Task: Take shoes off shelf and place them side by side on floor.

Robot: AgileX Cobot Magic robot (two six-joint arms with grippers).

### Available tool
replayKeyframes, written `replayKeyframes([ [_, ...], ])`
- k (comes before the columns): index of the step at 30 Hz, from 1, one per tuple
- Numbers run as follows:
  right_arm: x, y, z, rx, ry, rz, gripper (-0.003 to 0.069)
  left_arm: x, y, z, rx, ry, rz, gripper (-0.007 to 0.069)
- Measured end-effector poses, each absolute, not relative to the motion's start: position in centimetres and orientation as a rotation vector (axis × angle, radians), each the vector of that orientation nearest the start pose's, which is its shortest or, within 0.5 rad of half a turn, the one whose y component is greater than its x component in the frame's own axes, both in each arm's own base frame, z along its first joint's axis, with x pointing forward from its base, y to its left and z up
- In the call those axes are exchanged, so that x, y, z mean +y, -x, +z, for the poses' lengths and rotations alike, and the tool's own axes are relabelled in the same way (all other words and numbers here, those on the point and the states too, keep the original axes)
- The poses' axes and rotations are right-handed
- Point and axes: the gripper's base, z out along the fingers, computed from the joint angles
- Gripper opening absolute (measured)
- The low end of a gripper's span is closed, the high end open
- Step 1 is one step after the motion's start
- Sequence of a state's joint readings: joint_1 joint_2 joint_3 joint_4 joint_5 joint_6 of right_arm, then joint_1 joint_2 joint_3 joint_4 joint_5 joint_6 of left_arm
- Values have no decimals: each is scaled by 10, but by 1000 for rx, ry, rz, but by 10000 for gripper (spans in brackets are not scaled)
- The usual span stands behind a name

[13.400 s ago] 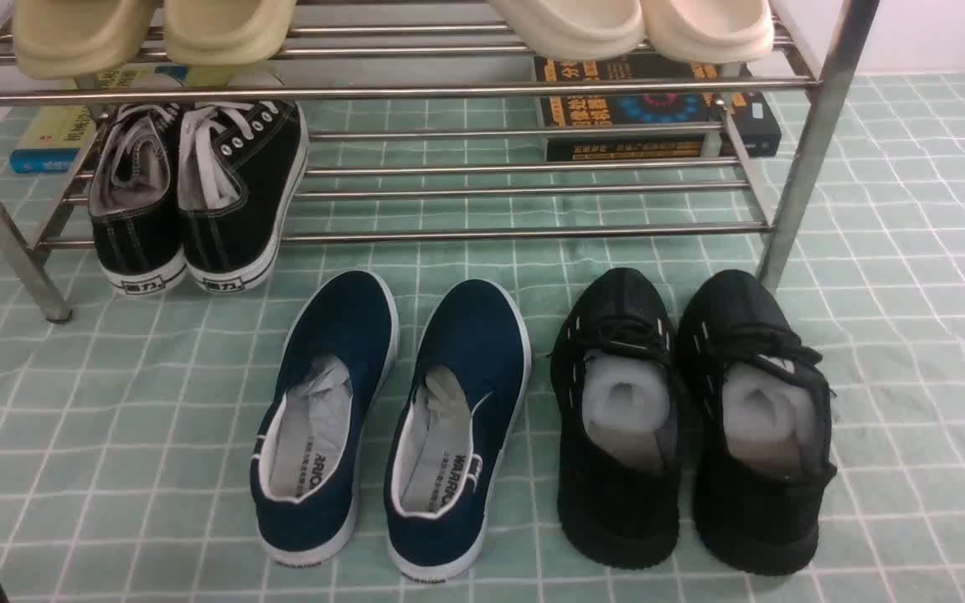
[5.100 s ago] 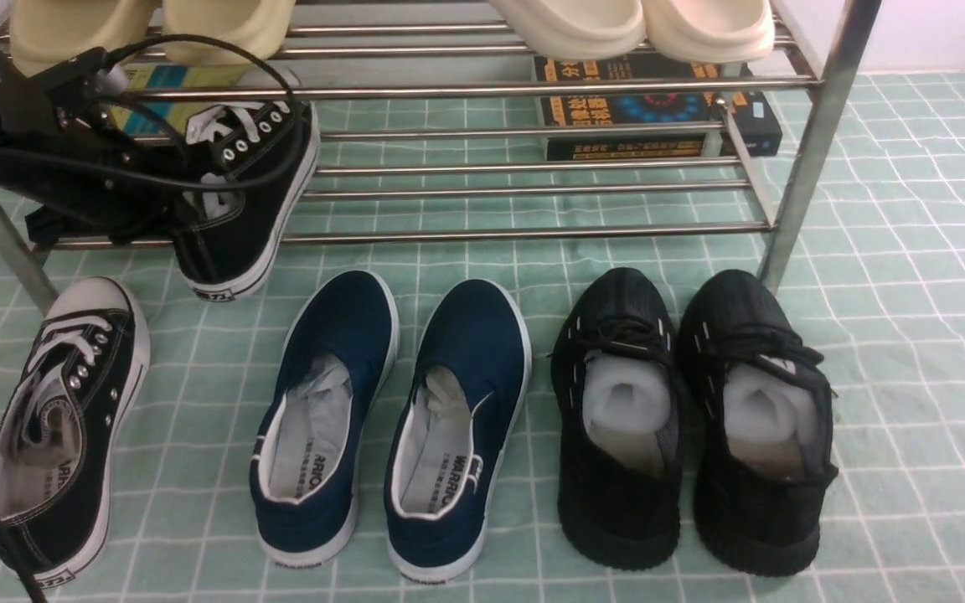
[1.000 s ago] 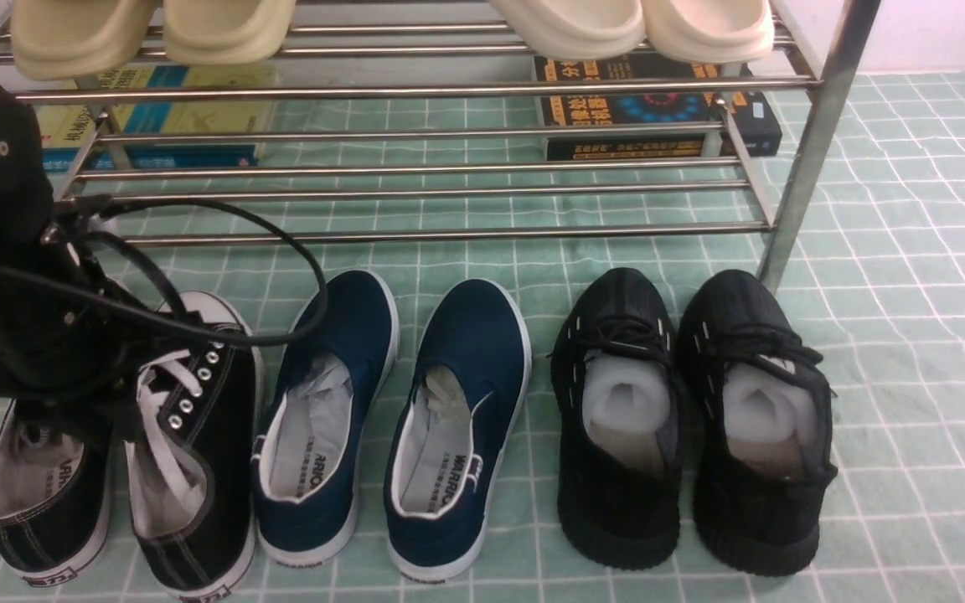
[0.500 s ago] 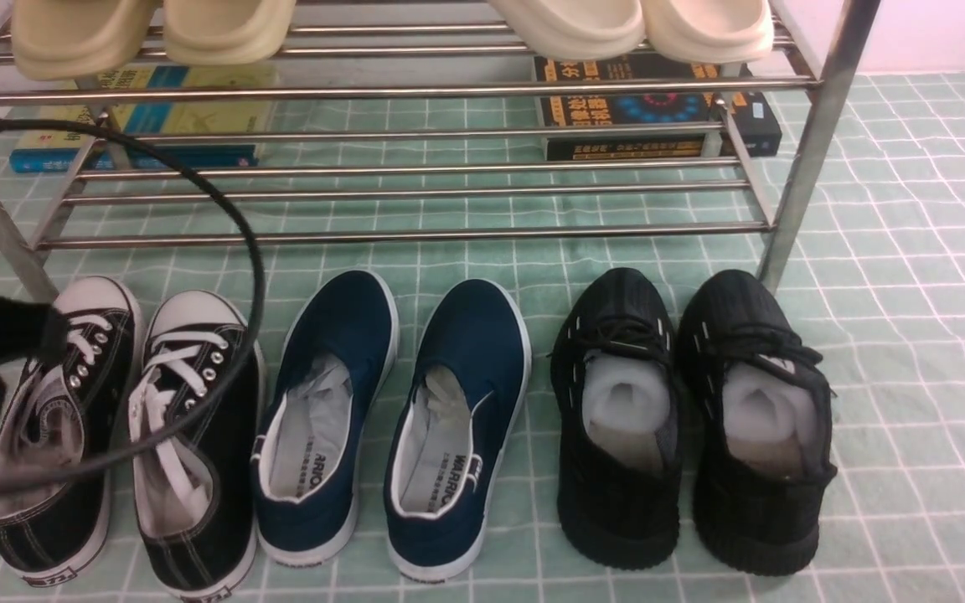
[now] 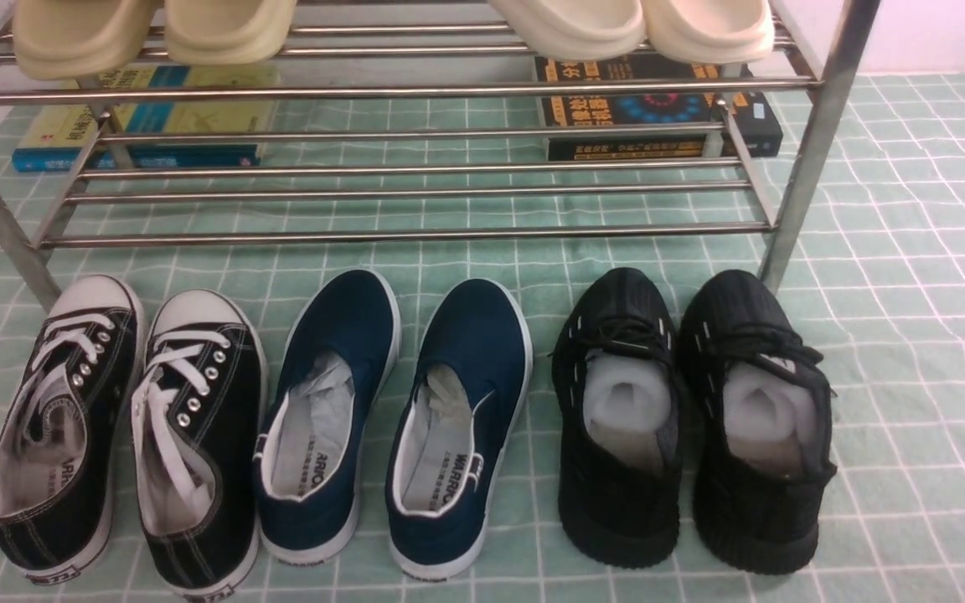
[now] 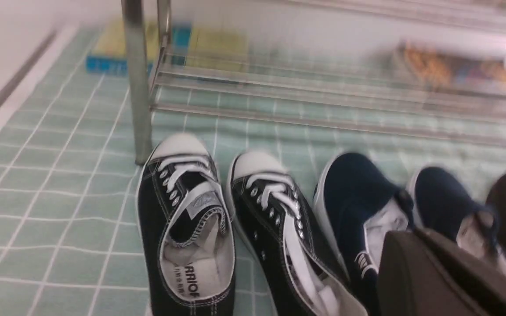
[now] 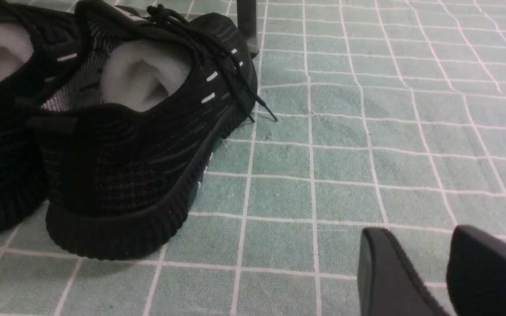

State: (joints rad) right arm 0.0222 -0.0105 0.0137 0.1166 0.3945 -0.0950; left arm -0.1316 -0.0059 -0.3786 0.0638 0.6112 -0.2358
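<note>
While the shoes (image 5: 126, 427) sit side by side on the floor (image 5: 910, 335), just beside the shelf (image 5: 817, 142) leg and navy slip-ons (image 5: 390, 419), my left claw (image 6: 446, 281) is closed empty; my right claw (image 7: 428, 267) gapes narrowly over open cloth.

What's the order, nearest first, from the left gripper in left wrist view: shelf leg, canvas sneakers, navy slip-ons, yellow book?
1. Navy slip-ons, beside the left gripper.
2. Canvas sneakers, next over.
3. Shelf leg, past them.
4. Yellow book, farthest back.
</note>
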Motion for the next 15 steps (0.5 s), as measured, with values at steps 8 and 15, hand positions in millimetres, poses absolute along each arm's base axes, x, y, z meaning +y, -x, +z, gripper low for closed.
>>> replayKeyframes([
  [8, 5, -52, 174, 1878, 40, 66, 239, -4, -50, 260, 1888, 171, -262, 1],
  [15, 5, -52, 174, 1878, 40, 66, 241, -4, -69, 251, 2031, 159, -186, 15],
])
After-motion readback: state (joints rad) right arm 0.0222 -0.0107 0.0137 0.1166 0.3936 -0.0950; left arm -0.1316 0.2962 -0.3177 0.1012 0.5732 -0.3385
